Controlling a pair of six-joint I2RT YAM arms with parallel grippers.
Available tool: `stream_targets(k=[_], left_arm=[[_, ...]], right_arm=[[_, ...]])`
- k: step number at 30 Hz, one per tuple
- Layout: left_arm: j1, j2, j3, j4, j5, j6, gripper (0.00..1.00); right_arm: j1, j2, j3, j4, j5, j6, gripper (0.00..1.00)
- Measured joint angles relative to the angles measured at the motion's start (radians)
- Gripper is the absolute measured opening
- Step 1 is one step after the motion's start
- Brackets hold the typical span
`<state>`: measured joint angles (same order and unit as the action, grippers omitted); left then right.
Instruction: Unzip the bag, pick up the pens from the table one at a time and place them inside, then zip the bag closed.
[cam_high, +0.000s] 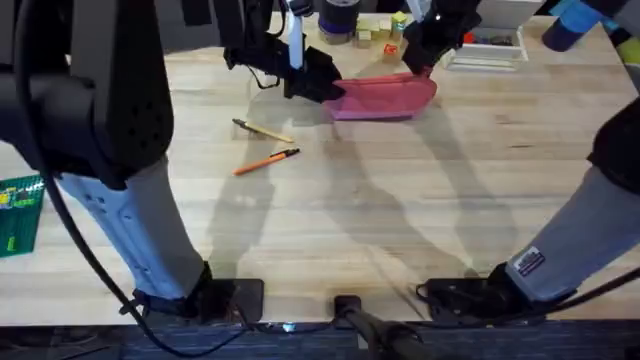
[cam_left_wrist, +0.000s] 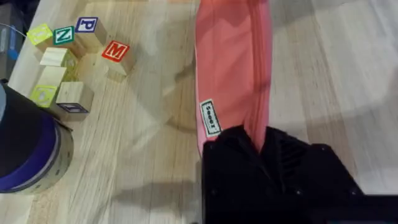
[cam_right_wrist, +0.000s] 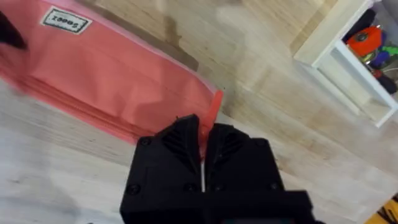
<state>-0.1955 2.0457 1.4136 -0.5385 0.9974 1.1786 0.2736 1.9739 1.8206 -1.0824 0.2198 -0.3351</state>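
Observation:
The pink bag (cam_high: 385, 98) is held up above the table (cam_high: 400, 220) at the back centre. My left gripper (cam_high: 322, 85) is shut on the bag's left end; in the left wrist view its black fingers (cam_left_wrist: 239, 146) pinch the fabric of the bag (cam_left_wrist: 227, 68) beside the zipper line. My right gripper (cam_high: 420, 62) is at the bag's right end, shut on a small pink tab (cam_right_wrist: 213, 107) that sticks out from the bag (cam_right_wrist: 112, 81). Two pens lie left of the bag: a tan-yellow pen (cam_high: 262, 130) and an orange pen (cam_high: 267, 162).
Lettered wooden blocks (cam_left_wrist: 68, 62) and a dark cylinder with a purple band (cam_left_wrist: 25, 155) stand behind the bag. A white tray (cam_high: 488, 48) with small items sits at the back right. A green object (cam_high: 20, 212) lies at the left edge.

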Motion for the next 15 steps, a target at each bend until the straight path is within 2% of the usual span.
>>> stream_targets(k=[15], left_arm=[[0.0,0.0,0.0,0.0,0.0,0.0,0.042]], right_arm=[[0.012,-0.04,0.0,0.004,0.021,-0.006,0.032]])
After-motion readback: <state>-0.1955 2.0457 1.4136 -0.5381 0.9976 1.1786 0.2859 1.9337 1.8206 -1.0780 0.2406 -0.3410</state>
